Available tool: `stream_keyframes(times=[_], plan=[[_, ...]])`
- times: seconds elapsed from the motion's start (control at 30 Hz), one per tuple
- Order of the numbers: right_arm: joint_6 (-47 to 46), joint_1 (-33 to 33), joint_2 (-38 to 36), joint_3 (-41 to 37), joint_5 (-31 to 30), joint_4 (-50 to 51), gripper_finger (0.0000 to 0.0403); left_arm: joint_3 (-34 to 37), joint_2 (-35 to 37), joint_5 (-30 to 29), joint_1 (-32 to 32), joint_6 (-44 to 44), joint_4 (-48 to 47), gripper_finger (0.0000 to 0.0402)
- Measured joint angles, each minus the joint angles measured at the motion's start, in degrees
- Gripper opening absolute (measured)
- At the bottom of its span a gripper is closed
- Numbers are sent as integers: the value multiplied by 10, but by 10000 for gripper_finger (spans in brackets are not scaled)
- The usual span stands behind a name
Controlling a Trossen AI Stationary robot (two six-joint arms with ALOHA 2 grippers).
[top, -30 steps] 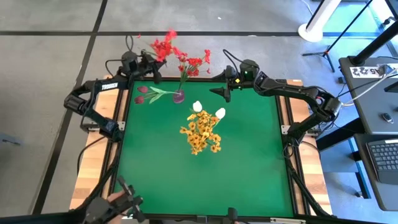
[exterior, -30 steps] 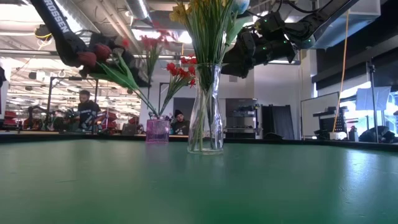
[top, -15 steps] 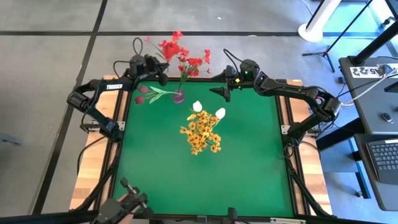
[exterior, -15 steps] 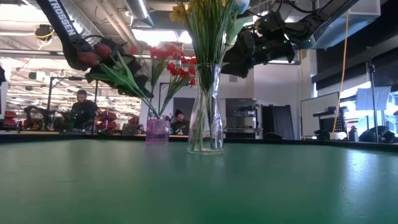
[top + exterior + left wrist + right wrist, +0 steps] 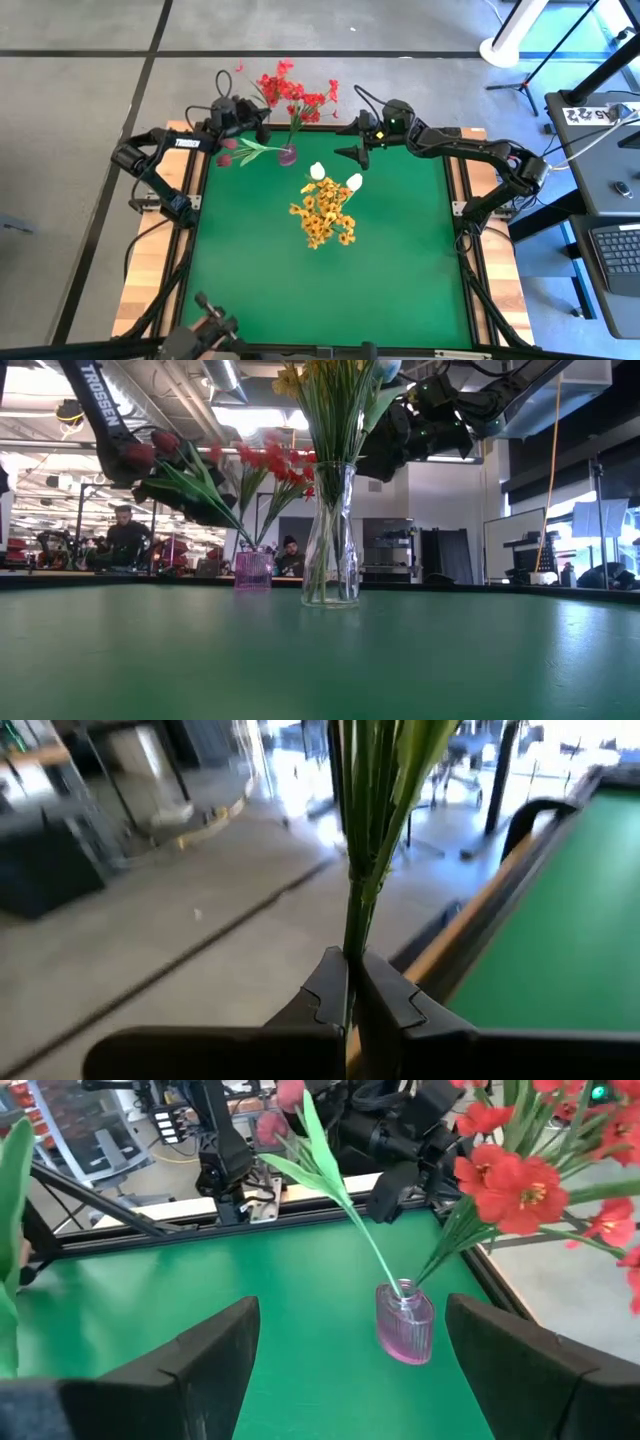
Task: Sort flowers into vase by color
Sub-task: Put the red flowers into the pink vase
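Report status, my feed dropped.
Left gripper shut on red flower stem near pink vase. Right gripper open, waiting. Nothing blocking.

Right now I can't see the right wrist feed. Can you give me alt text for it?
The right gripper hangs open above the green table, aimed at a small pink vase holding a pink-budded stem. Red flowers lean in beside the vase, their stems reaching down to its mouth, and the other arm's dark gripper sits behind it.

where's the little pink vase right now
In the high view the pink vase stands near the table's far edge, left of centre, just up-left of the clear vase of yellow flowers, between the two grippers.
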State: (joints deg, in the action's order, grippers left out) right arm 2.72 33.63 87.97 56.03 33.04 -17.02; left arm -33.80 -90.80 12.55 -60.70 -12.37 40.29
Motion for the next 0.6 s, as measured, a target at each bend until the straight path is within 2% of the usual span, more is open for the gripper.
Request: stream_keyframes(times=[0.13, 0.37, 0.6], plan=[[5, 1, 0, 0, 0, 0, 319, 18, 0, -17, 15, -2, 46, 0], [8, 1, 0, 0, 0, 0, 319, 14, 0, 4, 74, 10, 83, 0], [7, 1, 0, 0, 2, 1, 319, 12, 0, -97, 122, 18, 35, 0]])
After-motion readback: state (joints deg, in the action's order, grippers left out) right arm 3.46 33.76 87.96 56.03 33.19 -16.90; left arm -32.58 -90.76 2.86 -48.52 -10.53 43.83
